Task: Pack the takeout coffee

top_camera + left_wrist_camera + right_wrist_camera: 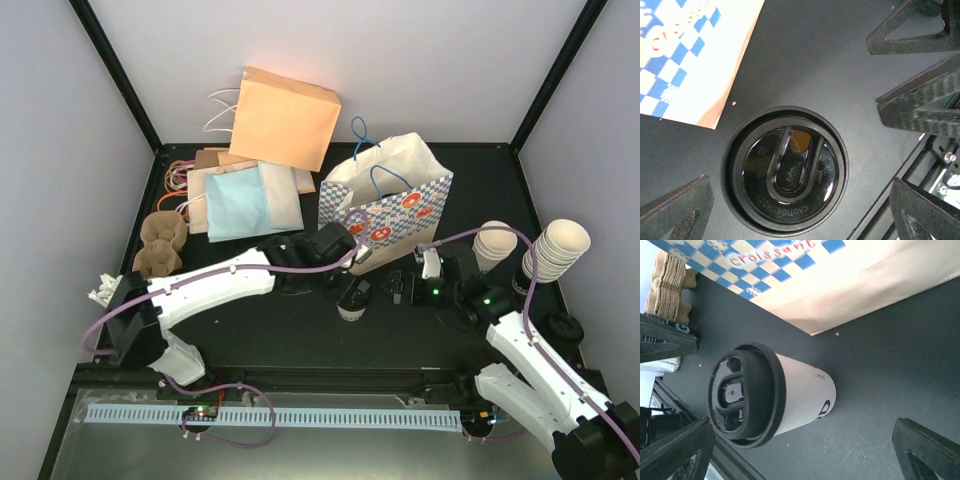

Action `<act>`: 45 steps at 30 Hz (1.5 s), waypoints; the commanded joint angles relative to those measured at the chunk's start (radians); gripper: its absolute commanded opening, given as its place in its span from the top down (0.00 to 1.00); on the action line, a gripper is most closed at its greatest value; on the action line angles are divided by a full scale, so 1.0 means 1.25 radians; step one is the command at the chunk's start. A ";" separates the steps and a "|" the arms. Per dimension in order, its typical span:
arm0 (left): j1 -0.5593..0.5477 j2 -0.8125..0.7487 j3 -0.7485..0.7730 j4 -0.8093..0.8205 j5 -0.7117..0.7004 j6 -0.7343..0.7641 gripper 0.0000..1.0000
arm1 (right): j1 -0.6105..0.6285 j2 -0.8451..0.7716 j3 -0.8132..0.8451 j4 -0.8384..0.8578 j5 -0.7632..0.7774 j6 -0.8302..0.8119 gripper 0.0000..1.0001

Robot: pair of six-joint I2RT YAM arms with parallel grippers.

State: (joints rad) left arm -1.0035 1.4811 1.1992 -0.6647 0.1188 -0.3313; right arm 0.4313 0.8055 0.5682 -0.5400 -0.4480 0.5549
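Takeout coffee (785,170), black lid (742,395) on, contents hidden, stands on table (270,330) under my left pincer (799,179), spread wide, not touching. My right pincer (803,420), also spread, faces cup's side. Just behind: blue-checked bag (390,205), upright. Farther right: nested cup stacks (558,245).
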 commanded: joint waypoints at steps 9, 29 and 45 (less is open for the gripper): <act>-0.047 0.139 0.143 -0.148 -0.095 0.033 0.04 | -0.003 -0.068 -0.122 0.093 -0.009 0.107 0.01; -0.056 0.159 0.181 -0.182 -0.117 0.037 0.13 | -0.003 -0.016 -0.150 0.168 -0.039 0.130 0.09; -0.063 0.195 0.193 -0.215 -0.136 0.028 0.11 | -0.003 0.028 -0.153 0.211 -0.074 0.137 0.10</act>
State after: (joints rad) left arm -1.0760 1.6875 1.4101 -0.8871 -0.0330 -0.2890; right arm 0.4313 0.8337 0.3862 -0.3210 -0.5129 0.7166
